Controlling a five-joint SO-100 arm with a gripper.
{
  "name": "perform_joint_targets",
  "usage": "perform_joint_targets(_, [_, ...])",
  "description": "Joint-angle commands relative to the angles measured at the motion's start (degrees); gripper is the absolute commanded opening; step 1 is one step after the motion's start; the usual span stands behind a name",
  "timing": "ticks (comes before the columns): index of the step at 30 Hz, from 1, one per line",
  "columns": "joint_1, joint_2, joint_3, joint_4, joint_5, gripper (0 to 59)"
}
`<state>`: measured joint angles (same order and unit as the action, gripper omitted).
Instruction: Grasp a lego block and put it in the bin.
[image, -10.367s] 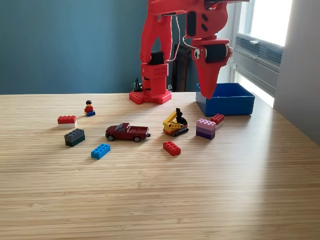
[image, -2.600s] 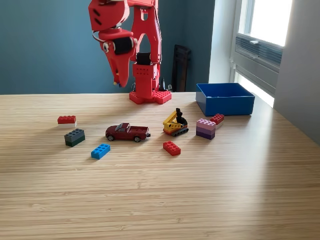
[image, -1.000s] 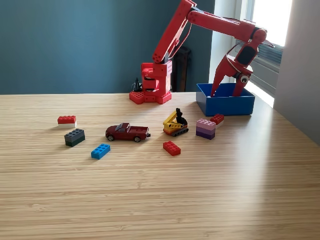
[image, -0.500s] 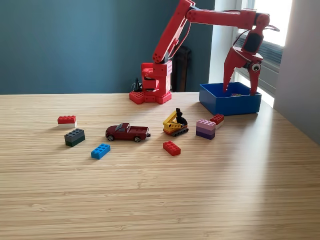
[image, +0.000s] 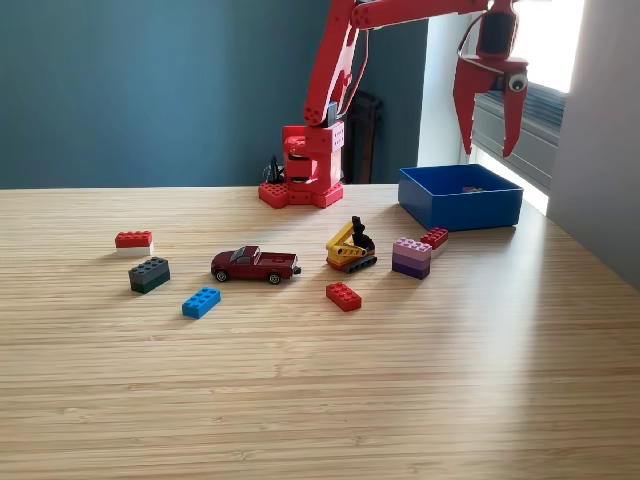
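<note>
Red plastic end effector (image: 487, 143), two pointed fingers spread and empty, hung above the bin (image: 460, 197). Blue, glossy, low-walled and rectangular, resting on the striped wood-grain desk (image: 400, 380). Studded red brick (image: 343, 296) lying near a toy car (image: 255, 265).

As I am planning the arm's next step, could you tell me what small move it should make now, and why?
Probably swing toward the exterior view's left and descend to the red brick nearest the bin: the gripper hangs open and empty above the bin, and bricks remain on the table.
</note>
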<state>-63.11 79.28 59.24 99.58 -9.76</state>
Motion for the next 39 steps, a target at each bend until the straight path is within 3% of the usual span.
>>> perform_joint_targets(1, [2.5, 11.7, -3.2, 3.3, 1.2, 11.1])
perform_joint_targets(5, [9.0, 15.9, 3.0, 3.1, 2.0, 5.0])
perform_joint_targets(12, [26.7, 19.9, 11.2, 2.8, -2.9, 4.9])
perform_joint_targets(15, [34.0, 20.4, 15.6, 2.7, -8.9, 10.4])
perform_joint_targets(19, [43.1, 20.5, 18.5, 2.1, -11.6, 18.1])
perform_joint_targets(21, [46.2, 20.5, 19.4, -0.3, -7.3, 12.9])
perform_joint_targets(23, [48.1, 20.5, 21.5, -3.3, -1.8, 1.0])
perform_joint_targets(24, [48.7, 20.5, 22.7, -4.3, 0.3, 0.0])
perform_joint_targets(31, [52.3, 20.5, 27.4, -10.3, 13.3, 0.0])
perform_joint_targets(39, [53.8, 20.4, 26.5, -11.7, 15.6, 0.0])
